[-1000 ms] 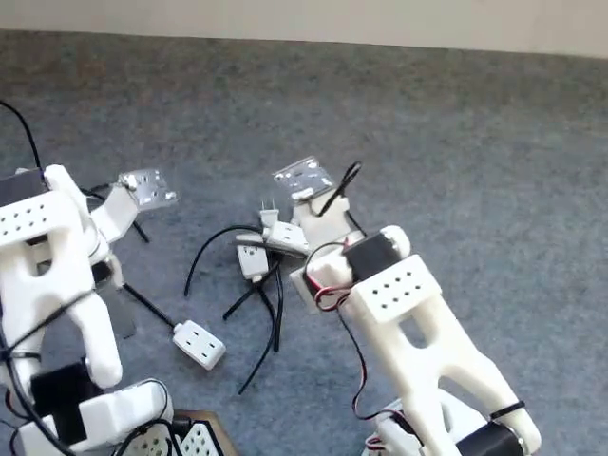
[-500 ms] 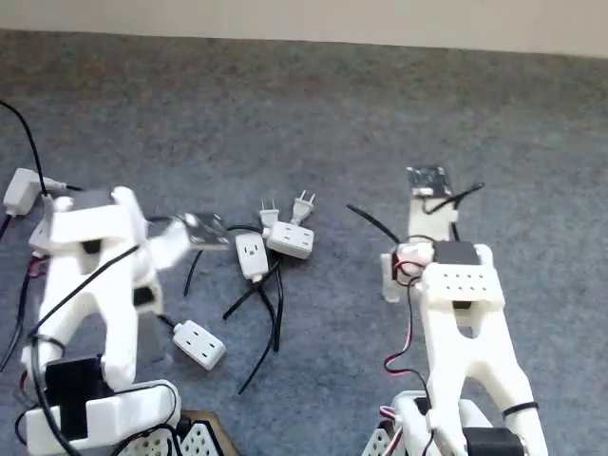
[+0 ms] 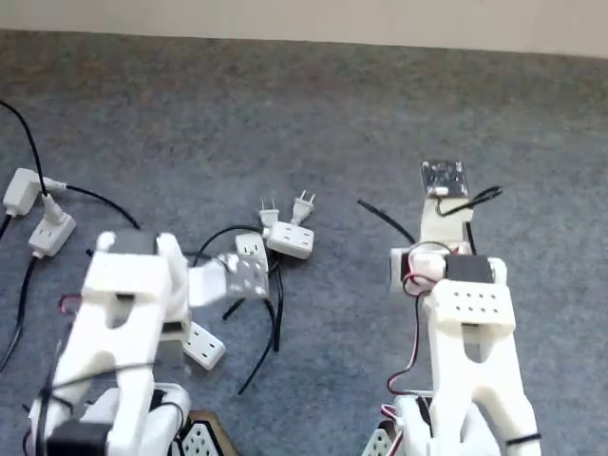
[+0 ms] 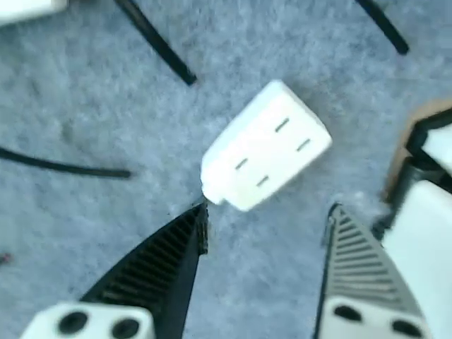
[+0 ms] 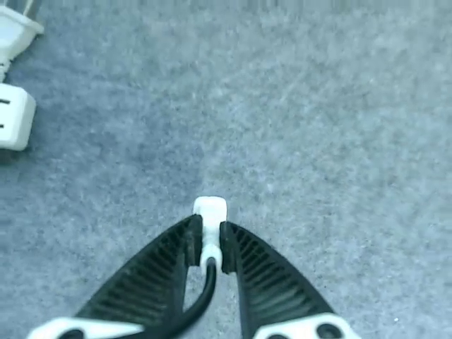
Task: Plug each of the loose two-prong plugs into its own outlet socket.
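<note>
1. High view: A grey carpet covers the table. The white left arm is at the lower left of the frame. The white right arm is at the lower right. Near the middle lies a white plastic block with sockets, the middle socket block. Just above it are a small white two-prong plug, the first plug, and a second plug. A low socket block, also white, lies near the bottom, beside the left arm. Thin black cords trail between the blocks.

2. Left wrist view: The left claw is partly open and holds nothing. Its black ridged fingers stand well apart. The low socket block lies flat on the carpet just past the fingertips, very near one tip.

3. Right wrist view: The right claw is clenched on a small white plug, the held plug. A black cord runs back between its fingers. The middle socket block and the second plug lie well apart from it.
</note>
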Robot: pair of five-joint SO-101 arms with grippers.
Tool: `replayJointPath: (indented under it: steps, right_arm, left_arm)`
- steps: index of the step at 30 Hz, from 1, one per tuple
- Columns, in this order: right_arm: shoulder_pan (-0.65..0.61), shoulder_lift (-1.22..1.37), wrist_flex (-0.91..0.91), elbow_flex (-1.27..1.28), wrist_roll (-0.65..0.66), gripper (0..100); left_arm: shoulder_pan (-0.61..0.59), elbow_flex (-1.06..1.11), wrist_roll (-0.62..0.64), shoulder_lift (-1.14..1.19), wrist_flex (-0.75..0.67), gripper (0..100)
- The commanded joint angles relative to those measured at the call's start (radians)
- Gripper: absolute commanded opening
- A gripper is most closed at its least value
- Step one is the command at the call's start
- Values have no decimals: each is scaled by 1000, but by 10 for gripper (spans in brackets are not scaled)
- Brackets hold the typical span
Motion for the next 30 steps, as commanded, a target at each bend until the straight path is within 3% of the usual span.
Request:
replayJointPath:
  steps: [1, 4, 11, 14, 20, 24, 30]
  right_arm:
    - [-7, -84, -12, 31, 8, 4]
    - [-13, -96, -10, 42, 8, 4]
    - [-15, -96, -7, 42, 11, 4]
    - [-15, -96, -7, 42, 11, 4]
    - [-16, -96, -7, 42, 12, 4]
    - [-16, -91, -7, 42, 12, 4]
    - [-16, -90, -7, 42, 9, 4]
  left_arm:
    - [110, 130, 89, -127, -221, 349]
    - [165, 150, 167, -147, -278, 362]
    - [153, 104, 163, -143, -284, 351]
    - [143, 133, 103, -143, -282, 350]
    - [134, 231, 55, -145, -333, 224]
    - [143, 274, 52, -145, -373, 204]
    - [251, 234, 146, -145, -377, 149]
